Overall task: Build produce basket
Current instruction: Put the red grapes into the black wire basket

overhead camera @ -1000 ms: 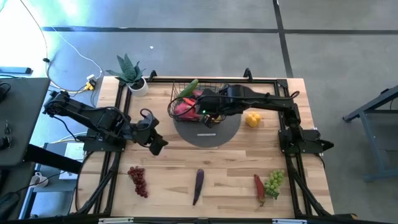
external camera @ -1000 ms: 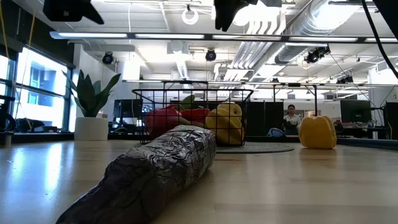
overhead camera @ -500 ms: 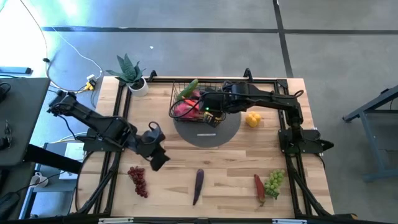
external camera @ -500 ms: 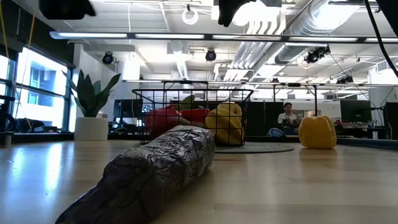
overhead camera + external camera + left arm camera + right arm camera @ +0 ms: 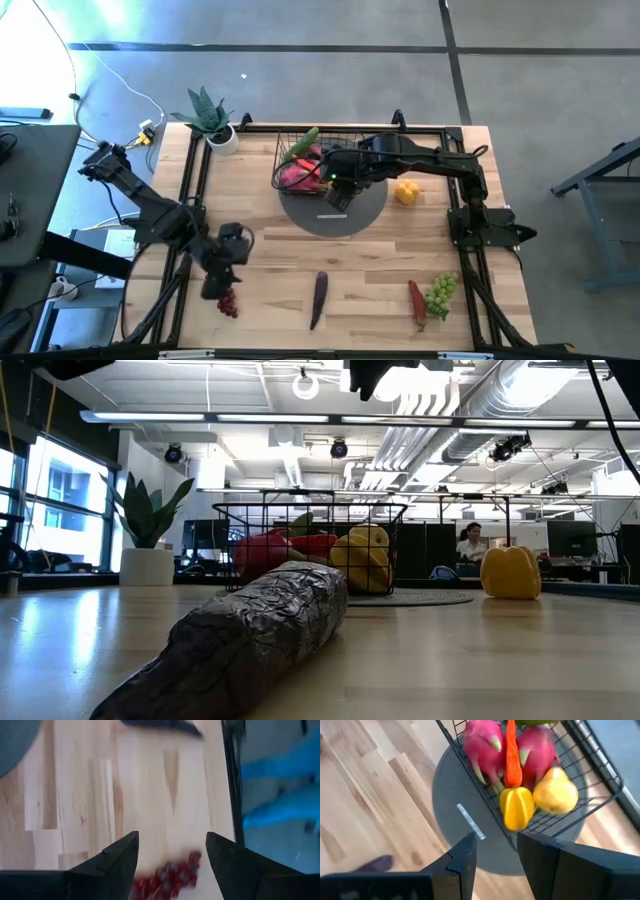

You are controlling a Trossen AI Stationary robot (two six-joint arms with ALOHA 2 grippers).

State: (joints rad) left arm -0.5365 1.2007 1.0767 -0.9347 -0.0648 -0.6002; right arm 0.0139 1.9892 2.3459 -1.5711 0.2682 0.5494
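Swinging down from mid-counter, the left end effector (image 5: 222, 283) now hovers, fingers apart, over the red grapes (image 5: 167, 877), while the right end effector (image 5: 338, 192), empty and apart, waits beside the basket (image 5: 290, 146); a coarse pinch could scatter loose grapes.

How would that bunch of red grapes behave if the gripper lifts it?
The red grapes look like loosely joined small round pieces, so the bunch would probably sag and swing. Single grapes might pull off and roll across the flat wooden table.
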